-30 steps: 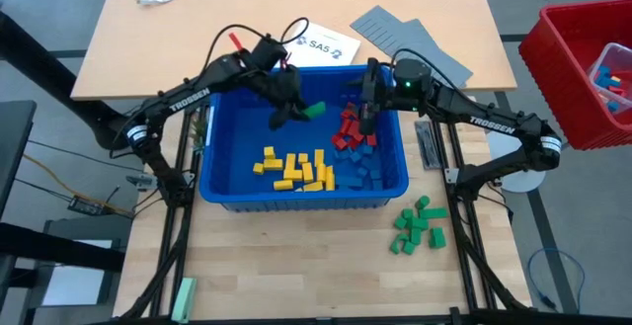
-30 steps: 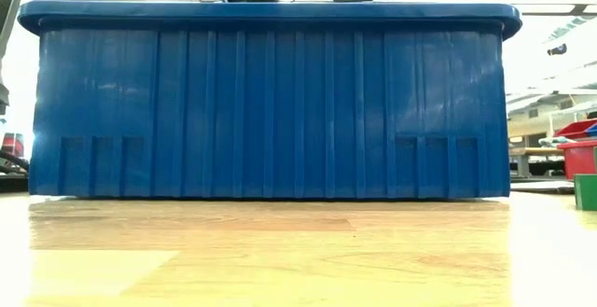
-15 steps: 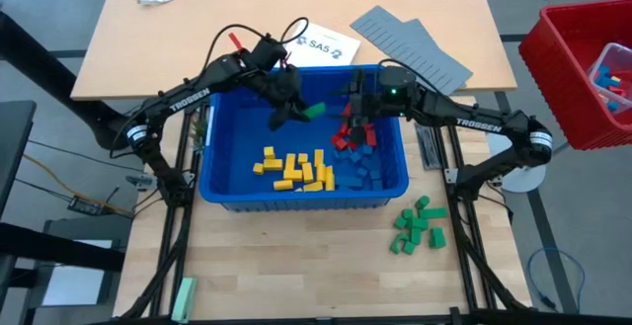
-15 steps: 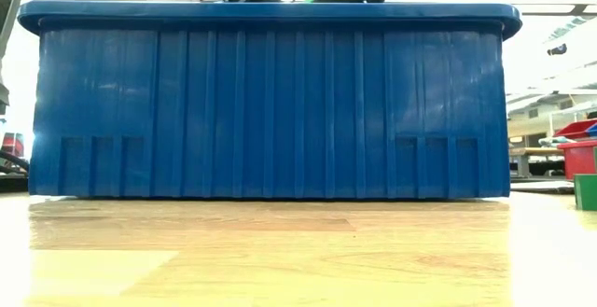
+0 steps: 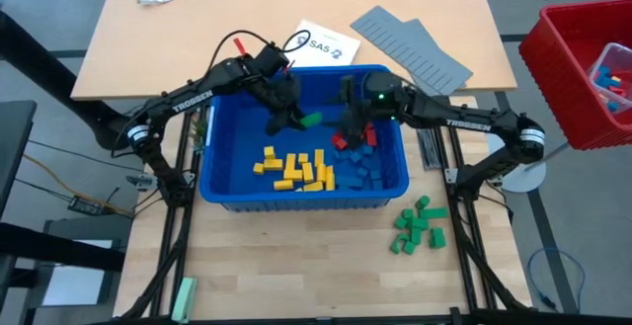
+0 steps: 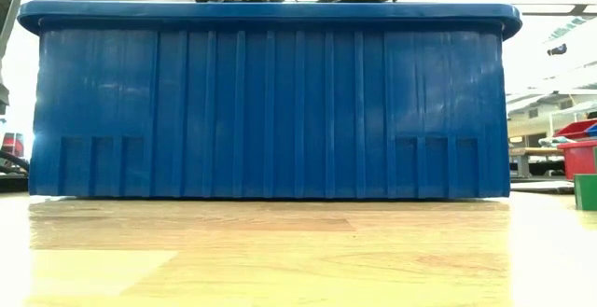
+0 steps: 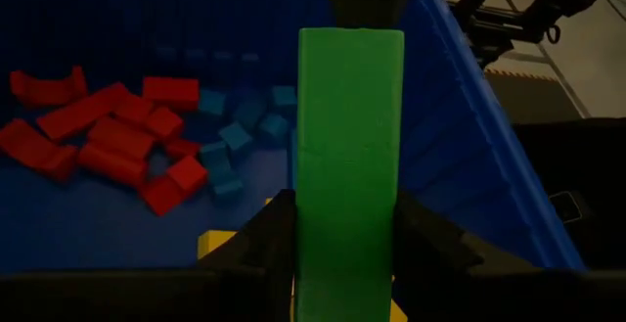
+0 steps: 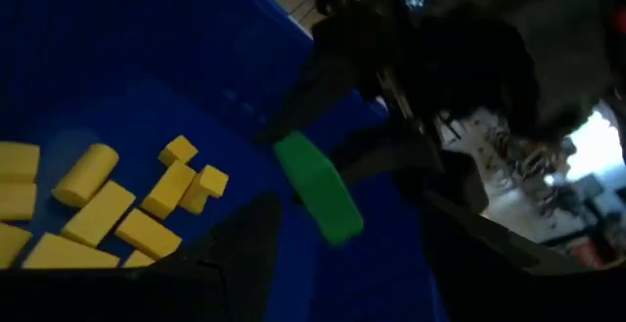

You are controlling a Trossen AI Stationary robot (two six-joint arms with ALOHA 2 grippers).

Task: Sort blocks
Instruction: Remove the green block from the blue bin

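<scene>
A blue bin (image 5: 212,182) stands mid-table and holds yellow blocks (image 5: 296,170), red blocks (image 5: 354,139) and blue blocks (image 5: 367,172), all lying on its floor. My left gripper (image 5: 296,121) hangs over the bin's far half, shut on a green block (image 5: 312,121) that also shows in the left wrist view (image 7: 350,146). My right gripper (image 5: 348,133) stands open just right of that block, over the red blocks, with nothing between its fingers. The right wrist view shows the green block (image 8: 318,200) straight ahead. In the low view the bin's wall (image 6: 270,102) hides both grippers' fingers. My left gripper pinches the green block by its two long sides (image 7: 311,229) between its two fingers, at the block's rear end. The fingers come from the table's left, slanting down, and lie along the block. The block sticks out past the fingertips, clear of the bin's floor.
Several green blocks (image 5: 420,226) lie on the table near the bin's near right corner. A red crate (image 5: 568,78) with blocks stands at the right. Grey ridged panels (image 5: 415,46) and a paper sheet (image 5: 324,43) lie behind the bin. A pale green bar (image 5: 184,295) lies near left.
My right gripper has gone toward the table's left and down, closer to the green block, and has rolled about its own axis while staying open. My left gripper has kept its hold on the green block.
</scene>
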